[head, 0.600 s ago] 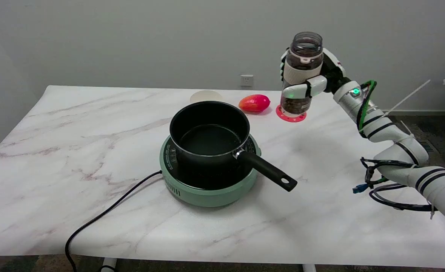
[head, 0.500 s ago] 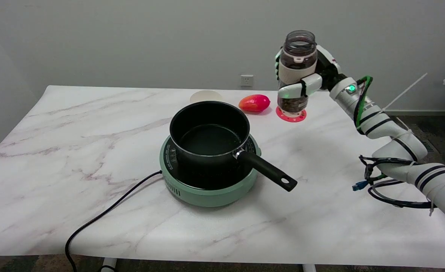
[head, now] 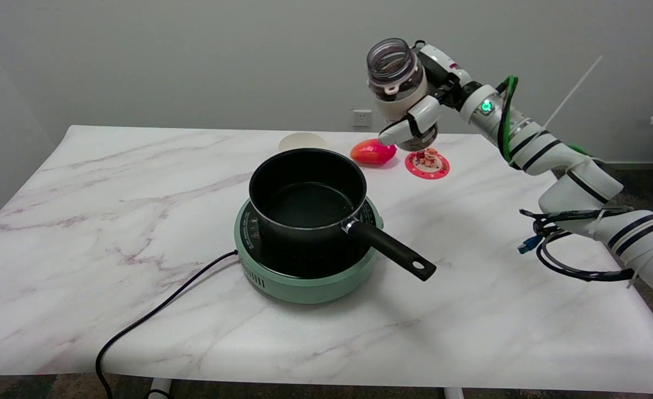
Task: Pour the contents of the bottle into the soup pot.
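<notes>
A clear open-mouthed bottle (head: 395, 75) with dark contents and a pale band is held in the air above the table's far right, tilted with its mouth leaning left toward the pot. My right hand (head: 423, 111) grips it around the middle, one white finger wrapped across its front. The black soup pot (head: 307, 191) stands empty on a green hotplate (head: 304, 277) at mid-table, below and to the left of the bottle. Its black handle (head: 392, 252) points to the lower right.
A red coaster (head: 427, 164) with a small pattern lies under the bottle's former spot. Beside it is a red-orange fruit-like object (head: 373, 151), and a pale round lid (head: 302, 142) behind the pot. A black cord (head: 154, 316) runs off the front edge.
My right hand has lifted the bottle off the red coaster, carried it up and left toward the pot, and tilted its mouth leftward. The coaster now shows uncovered.
</notes>
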Controlling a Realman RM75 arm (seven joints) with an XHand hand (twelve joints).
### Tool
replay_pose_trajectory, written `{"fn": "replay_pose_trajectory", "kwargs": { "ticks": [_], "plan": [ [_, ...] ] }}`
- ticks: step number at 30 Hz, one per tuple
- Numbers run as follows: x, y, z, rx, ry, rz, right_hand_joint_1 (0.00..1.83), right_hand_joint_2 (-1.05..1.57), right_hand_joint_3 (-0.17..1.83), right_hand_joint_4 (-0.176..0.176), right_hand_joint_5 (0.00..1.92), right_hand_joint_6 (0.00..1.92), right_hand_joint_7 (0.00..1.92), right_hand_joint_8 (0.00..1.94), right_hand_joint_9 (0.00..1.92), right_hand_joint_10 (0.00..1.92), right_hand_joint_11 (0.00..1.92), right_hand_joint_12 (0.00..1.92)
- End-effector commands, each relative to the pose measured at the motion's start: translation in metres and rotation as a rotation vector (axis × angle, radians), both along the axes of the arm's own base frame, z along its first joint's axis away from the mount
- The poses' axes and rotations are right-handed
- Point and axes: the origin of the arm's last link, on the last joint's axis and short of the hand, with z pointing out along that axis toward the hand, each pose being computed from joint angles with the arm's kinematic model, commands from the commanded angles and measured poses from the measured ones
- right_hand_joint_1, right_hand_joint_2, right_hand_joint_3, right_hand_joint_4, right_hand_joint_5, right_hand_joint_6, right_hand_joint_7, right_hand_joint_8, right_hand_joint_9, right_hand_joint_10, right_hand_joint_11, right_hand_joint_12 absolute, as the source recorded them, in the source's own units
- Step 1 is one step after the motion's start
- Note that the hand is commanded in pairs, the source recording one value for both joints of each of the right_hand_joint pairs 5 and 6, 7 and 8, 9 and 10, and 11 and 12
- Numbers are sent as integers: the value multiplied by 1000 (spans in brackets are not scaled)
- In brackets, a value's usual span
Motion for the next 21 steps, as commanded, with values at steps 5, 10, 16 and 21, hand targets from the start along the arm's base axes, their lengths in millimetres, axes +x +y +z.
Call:
{"fn": "replay_pose_trajectory", "kwargs": {
  "ticks": [5, 10, 16, 21],
  "plan": [
    [41, 7, -60, -30, 579, 166, 1519, 1051, 430, 0, 1920, 1920, 1842, 1842, 1408, 1408, 1173, 1173],
    [24, 17, -77, -29, 738, 187, 1521, 1046, 438, 0, 1920, 1920, 1844, 1844, 1410, 1410, 1173, 1173],
    [-5, 30, -88, -52, 971, 204, 1517, 1028, 448, 0, 1920, 1920, 1839, 1839, 1400, 1400, 1170, 1170],
    [-10, 34, -87, -67, 1108, 233, 1510, 1019, 458, 0, 1920, 1920, 1837, 1837, 1395, 1395, 1170, 1170]
  ]
}}
